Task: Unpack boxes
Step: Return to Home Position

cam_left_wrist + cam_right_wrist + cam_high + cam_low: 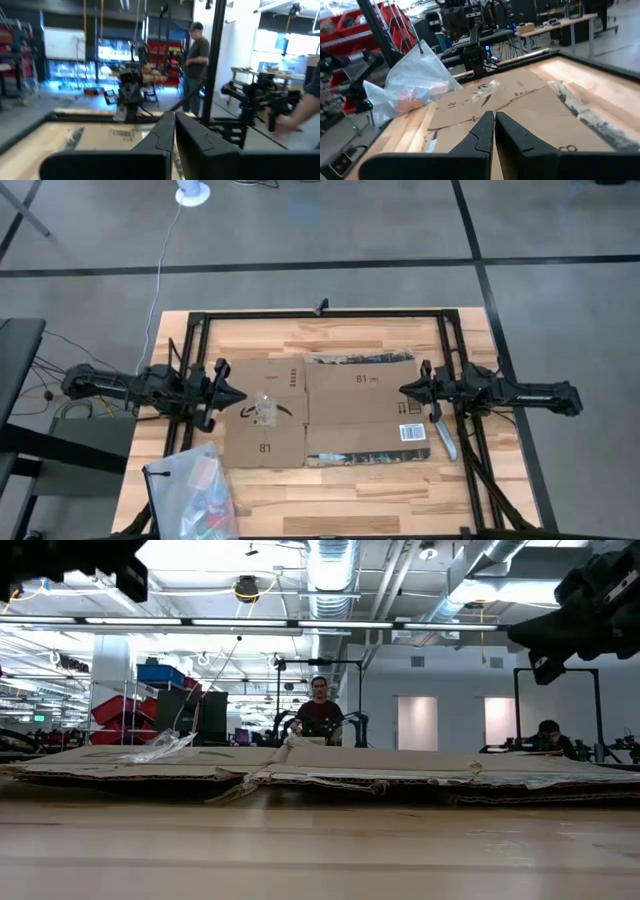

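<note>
Flattened corrugated cardboard box [330, 412] lies on wooden table [340, 488].

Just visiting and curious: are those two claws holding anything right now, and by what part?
Nothing is held. The left gripper and the right gripper are both shut and empty, raised over opposite ends of the flattened cardboard box.

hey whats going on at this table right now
Nothing is being handled at the moment. The cardboard box lies broken down flat in the middle of the table. The left arm and the right arm hang raised at either end of it, facing each other, each with its jaws shut on nothing. A clear zip bag with colourful contents sits by the table's corner on the left arm's side.
</note>
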`<state>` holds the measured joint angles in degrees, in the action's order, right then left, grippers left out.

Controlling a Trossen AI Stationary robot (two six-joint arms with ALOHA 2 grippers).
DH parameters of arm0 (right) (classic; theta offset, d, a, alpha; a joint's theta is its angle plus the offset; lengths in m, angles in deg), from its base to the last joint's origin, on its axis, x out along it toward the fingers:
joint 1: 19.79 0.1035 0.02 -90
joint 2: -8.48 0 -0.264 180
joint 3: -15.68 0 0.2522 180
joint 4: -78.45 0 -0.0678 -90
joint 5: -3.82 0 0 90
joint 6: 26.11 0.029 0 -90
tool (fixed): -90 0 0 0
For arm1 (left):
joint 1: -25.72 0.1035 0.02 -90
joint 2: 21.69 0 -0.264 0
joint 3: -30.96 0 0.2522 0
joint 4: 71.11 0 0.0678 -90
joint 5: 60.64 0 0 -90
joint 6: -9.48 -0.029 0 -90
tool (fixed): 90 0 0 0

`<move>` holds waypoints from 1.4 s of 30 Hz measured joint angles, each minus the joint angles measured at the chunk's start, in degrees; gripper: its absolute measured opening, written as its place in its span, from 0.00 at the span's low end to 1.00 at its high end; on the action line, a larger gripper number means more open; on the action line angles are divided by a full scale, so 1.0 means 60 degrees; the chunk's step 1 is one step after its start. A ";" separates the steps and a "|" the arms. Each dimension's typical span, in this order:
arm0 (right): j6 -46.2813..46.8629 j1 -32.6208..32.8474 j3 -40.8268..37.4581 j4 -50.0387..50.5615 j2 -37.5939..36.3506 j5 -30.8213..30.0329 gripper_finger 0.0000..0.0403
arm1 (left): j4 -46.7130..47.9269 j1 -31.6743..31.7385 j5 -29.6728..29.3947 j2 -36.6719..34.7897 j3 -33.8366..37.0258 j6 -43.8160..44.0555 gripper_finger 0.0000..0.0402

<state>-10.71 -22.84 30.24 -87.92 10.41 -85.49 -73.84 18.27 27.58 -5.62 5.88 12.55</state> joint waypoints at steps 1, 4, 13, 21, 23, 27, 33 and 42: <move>0.0000 0.0000 0.0000 -0.0003 0.0003 0.0000 0.01 | -0.0345 0.0073 0.0000 -0.0083 0.0262 -0.0072 0.00; 0.0005 0.0000 0.0000 -0.0003 0.0003 0.0002 0.01 | -0.0819 0.0197 -0.0004 -0.0305 0.0867 -0.0338 0.00; 0.0032 0.0000 0.0000 0.0005 0.0006 0.0000 0.01 | 0.1406 0.0690 0.1414 -0.1770 0.1769 -0.0362 0.00; 0.0032 0.0004 0.0000 -0.0018 0.0036 -0.0025 0.01 | 0.2450 0.1846 0.1531 -0.2555 0.1787 -0.0964 0.00; 0.0032 0.0004 0.0000 -0.0018 0.0035 -0.0025 0.01 | 0.2469 0.2191 0.1456 -0.2558 0.1791 -0.0773 0.00; 0.0029 0.0004 0.0000 -0.0025 0.0040 -0.0025 0.01 | 0.2463 0.2462 0.1479 -0.2559 0.1802 -0.0634 0.00; 0.0024 0.0004 0.0000 -0.0031 0.0041 -0.0027 0.01 | 0.2474 0.2474 0.1415 -0.2516 0.1809 -0.0484 0.00; 0.0013 0.0004 0.0000 -0.0036 0.0043 -0.0029 0.01 | 0.2478 0.2474 0.1406 -0.2515 0.1816 -0.0472 0.00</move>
<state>-10.63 -22.82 30.24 -88.13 10.67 -85.66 -58.97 33.12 36.02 -20.71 16.78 9.71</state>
